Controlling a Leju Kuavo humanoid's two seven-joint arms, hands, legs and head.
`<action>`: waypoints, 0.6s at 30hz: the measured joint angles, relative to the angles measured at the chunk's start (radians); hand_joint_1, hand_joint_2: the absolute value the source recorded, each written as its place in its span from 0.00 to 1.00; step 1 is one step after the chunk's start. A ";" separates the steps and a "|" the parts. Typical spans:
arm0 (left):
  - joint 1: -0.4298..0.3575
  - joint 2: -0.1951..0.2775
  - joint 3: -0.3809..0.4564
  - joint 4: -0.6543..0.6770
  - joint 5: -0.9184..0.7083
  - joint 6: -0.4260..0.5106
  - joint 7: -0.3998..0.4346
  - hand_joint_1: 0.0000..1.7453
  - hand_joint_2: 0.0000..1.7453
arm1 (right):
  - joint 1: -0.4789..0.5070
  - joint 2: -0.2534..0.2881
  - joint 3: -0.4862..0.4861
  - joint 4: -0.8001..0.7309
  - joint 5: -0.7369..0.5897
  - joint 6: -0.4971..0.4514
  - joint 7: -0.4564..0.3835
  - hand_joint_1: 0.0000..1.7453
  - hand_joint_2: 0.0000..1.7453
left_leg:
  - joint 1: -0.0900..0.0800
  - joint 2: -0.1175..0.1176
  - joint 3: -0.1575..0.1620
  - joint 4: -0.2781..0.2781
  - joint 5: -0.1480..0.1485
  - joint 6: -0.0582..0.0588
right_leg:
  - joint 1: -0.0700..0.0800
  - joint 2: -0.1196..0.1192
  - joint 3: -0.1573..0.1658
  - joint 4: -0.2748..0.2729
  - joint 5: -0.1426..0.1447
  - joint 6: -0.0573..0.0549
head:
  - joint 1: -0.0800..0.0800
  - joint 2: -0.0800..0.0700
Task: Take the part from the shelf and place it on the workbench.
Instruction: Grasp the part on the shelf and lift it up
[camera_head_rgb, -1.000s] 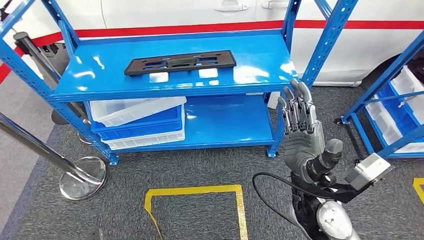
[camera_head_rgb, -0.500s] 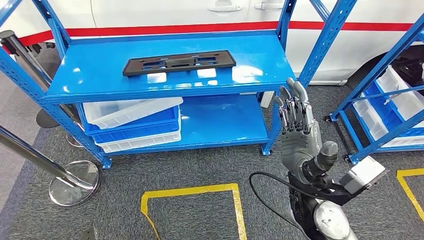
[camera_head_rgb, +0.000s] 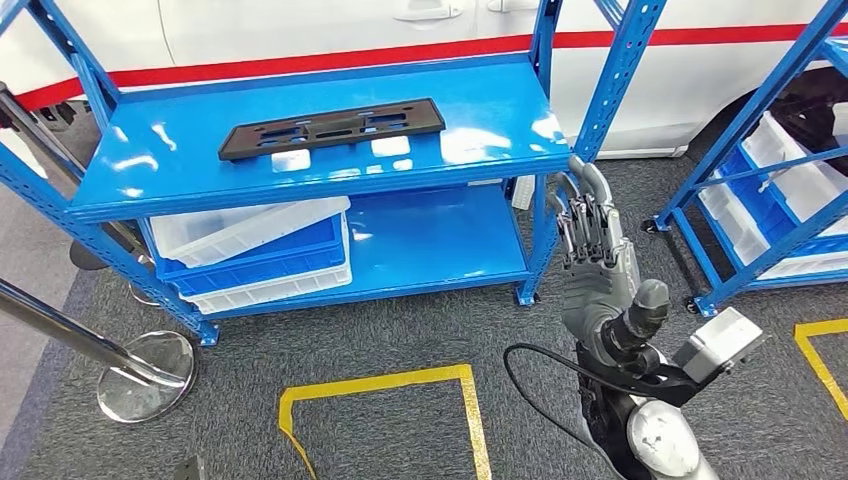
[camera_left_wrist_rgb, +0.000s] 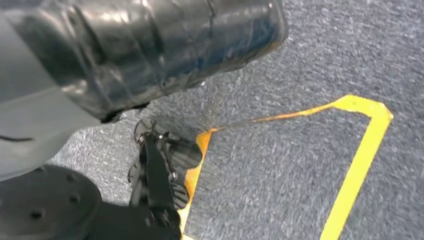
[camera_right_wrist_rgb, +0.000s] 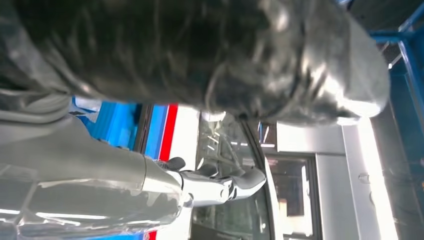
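1. A white car body with a red stripe (camera_head_rgb: 300, 60) spans the background behind the racks.
2. Grey speckled carpet (camera_head_rgb: 400, 330) covers the floor, marked by a yellow tape square (camera_head_rgb: 380, 385).
3. A glossy blue steel shelf rack (camera_head_rgb: 480, 130) stands centre; white and blue plastic bins (camera_head_rgb: 260, 255) sit on its lower level.
4. The flat black plastic part (camera_head_rgb: 332, 127) lies on the top shelf.
5. The right hand (camera_head_rgb: 598, 270) is raised beside the rack's corner post, fingers extended, holding nothing.
6. The left hand (camera_left_wrist_rgb: 100, 55) hangs above the carpet; its state cannot be told.
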 joint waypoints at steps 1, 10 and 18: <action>0.001 0.000 0.000 0.000 0.000 0.000 0.000 0.00 0.00 | 0.000 0.000 0.000 0.001 0.000 0.000 0.000 0.00 0.00 | 0.001 0.000 -0.010 0.013 0.009 -0.002 | -0.001 0.002 0.001 0.001 -0.001 0.000 | 0.000 0.000; 0.000 0.000 -0.001 0.000 0.000 -0.004 0.000 0.00 0.00 | -0.007 -0.001 0.004 0.001 0.054 0.013 0.021 0.00 0.00 | 0.001 -0.014 0.104 -0.258 0.138 0.029 | 0.000 0.014 0.000 0.013 -0.018 0.036 | 0.000 0.000; 0.000 0.001 -0.004 0.003 -0.001 -0.005 0.004 0.00 0.00 | -0.011 -0.002 0.015 0.004 0.079 0.014 0.038 0.00 0.00 | -0.006 -0.042 0.109 -0.263 0.142 0.052 | 0.004 0.008 -0.094 0.209 -0.078 0.034 | 0.002 0.000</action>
